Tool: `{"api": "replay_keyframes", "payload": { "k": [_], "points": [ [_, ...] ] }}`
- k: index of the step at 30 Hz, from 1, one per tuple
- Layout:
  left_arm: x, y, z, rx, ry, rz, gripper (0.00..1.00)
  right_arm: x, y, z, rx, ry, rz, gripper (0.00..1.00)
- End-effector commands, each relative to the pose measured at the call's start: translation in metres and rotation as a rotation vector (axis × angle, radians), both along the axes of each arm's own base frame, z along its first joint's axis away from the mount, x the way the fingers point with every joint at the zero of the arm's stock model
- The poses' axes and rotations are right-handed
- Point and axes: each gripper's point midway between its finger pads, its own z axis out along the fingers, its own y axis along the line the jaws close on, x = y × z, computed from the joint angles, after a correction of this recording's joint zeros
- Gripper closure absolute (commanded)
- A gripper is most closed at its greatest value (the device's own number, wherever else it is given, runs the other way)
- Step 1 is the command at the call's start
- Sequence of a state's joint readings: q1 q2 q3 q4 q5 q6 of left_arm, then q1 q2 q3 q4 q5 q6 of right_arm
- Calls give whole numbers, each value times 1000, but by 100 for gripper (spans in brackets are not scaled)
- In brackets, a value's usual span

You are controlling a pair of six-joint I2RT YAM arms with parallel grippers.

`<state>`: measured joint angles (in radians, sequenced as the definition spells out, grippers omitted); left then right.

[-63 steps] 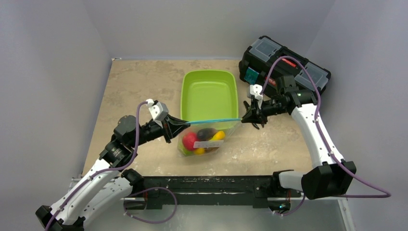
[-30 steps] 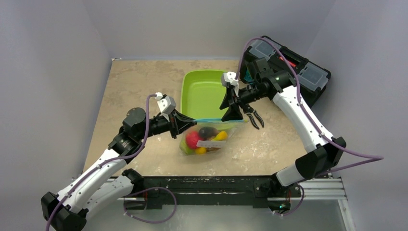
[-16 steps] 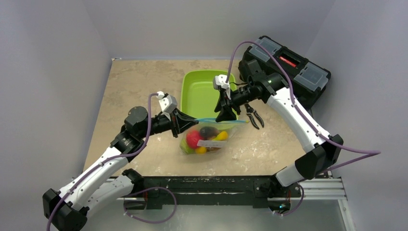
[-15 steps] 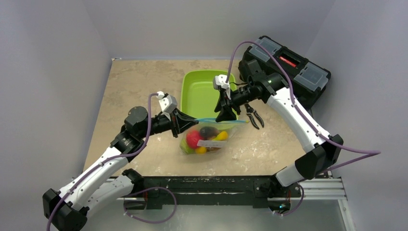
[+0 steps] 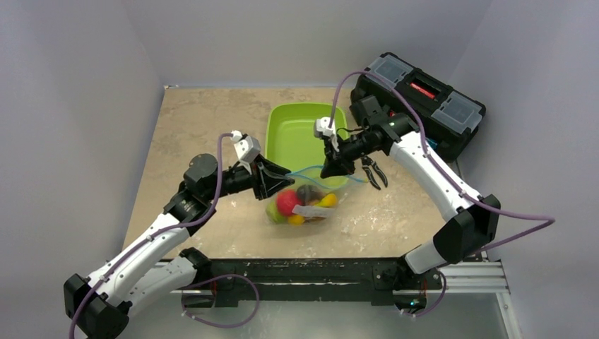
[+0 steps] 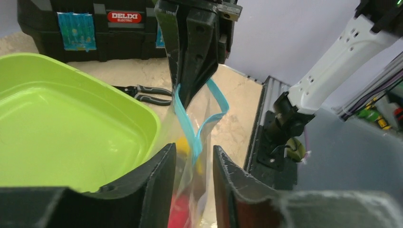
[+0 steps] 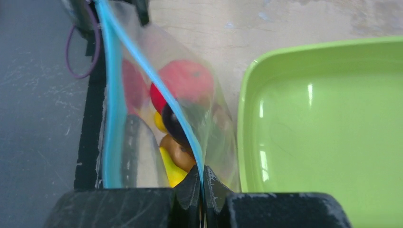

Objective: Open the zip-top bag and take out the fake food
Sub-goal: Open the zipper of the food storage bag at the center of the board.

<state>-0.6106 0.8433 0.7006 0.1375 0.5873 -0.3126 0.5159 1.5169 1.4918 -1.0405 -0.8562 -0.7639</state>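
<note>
The zip-top bag (image 5: 314, 205) sits on the table in front of the tray, its mouth parted, and its teal zipper strip (image 6: 187, 123) splits into two lips. The fake food (image 5: 286, 201) is inside it: a red apple (image 7: 187, 78), a dark plum (image 7: 175, 122), a brown kiwi (image 7: 179, 151) and a yellow banana (image 7: 172, 172). My right gripper (image 5: 332, 171) is shut on the far lip of the strip (image 7: 202, 173). My left gripper (image 5: 277, 181) is open, with the bag's left end loose between its jaws (image 6: 192, 154).
The lime-green tray (image 5: 282, 134) lies just behind the bag and shows in both wrist views (image 6: 71, 123) (image 7: 323, 118). Black-handled pliers (image 5: 372, 169) lie right of the bag. A black toolbox (image 5: 424, 99) stands at the back right.
The left gripper's jaws have spread and no longer pinch the bag. The zipper strip, straight before, now bows into two lips. The right gripper has let go of the bag's right end and now grips the far lip.
</note>
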Motion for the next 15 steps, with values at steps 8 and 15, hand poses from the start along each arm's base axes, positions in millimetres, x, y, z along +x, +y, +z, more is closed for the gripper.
{"api": "replay_keyframes", "payload": {
  "k": [8,15],
  "points": [
    [-5,5,65,-117,-57,14,27,7,-108,48,-59,-167,-280,100],
    [3,-5,55,-90,46,0,25,35,-188,74,-124,-249,-646,100]
  ]
}}
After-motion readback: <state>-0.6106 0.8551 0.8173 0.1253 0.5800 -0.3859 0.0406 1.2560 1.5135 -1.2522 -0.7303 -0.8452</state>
